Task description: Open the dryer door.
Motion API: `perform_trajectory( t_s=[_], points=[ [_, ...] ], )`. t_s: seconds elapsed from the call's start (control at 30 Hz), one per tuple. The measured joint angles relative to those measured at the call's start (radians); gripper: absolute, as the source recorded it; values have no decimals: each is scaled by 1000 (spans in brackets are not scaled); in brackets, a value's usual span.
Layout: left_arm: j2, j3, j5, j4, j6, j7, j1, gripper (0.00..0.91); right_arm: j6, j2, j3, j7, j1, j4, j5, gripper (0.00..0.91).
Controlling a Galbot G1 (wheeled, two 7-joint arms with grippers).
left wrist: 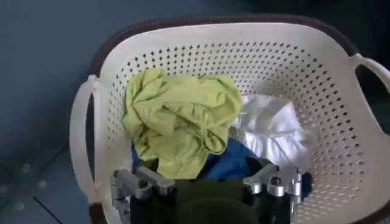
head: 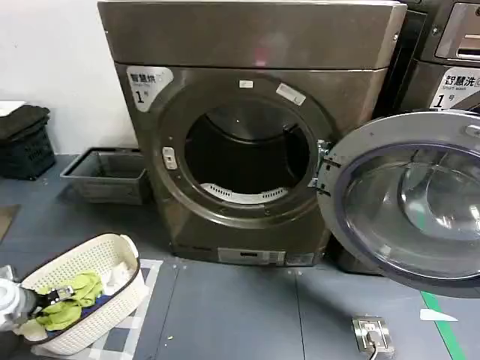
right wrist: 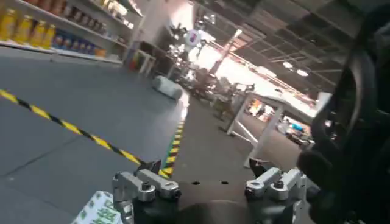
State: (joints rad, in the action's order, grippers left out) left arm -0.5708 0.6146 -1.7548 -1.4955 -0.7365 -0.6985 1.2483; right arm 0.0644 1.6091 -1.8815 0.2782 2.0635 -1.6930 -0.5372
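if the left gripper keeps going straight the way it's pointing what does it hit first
Most likely the yellow-green garment heaped in the cream laundry basket. The left gripper points down into the basket from just above the clothes, though how much gap remains is hard to judge.

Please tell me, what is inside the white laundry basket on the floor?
The basket holds a crumpled yellow-green garment on top, with a white cloth beside it and some blue fabric partly beneath. Anything deeper is covered by these clothes.

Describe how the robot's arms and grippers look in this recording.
The left arm is a silver-grey cylinder ending in a black gripper. Up close, the left gripper and right gripper match: dark rounded body with silver metal finger mounts fastened by dark screws.
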Motion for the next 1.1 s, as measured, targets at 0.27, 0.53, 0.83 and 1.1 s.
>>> perform_trajectory(
  t_s=[0.27, 0.53, 0.83, 1.1],
  points=[
    [-1, -1, 3, -16, 0, 4, 7, 907, -6, 0, -2, 10, -1, 2, -3, 907],
    [-4, -2, 1, -37, 0, 4, 33, 907, -27, 0, -7, -13, -3, -1, -22, 907],
    [-2, -1, 2, -40, 0, 6, 40, 907, -50, 0, -11, -25, -2, 2, -44, 907],
    [-3, -2, 4, -42, 0, 7, 49, 907, -93, 0, -14, -55, 2, 15, -39, 907]
  ],
)
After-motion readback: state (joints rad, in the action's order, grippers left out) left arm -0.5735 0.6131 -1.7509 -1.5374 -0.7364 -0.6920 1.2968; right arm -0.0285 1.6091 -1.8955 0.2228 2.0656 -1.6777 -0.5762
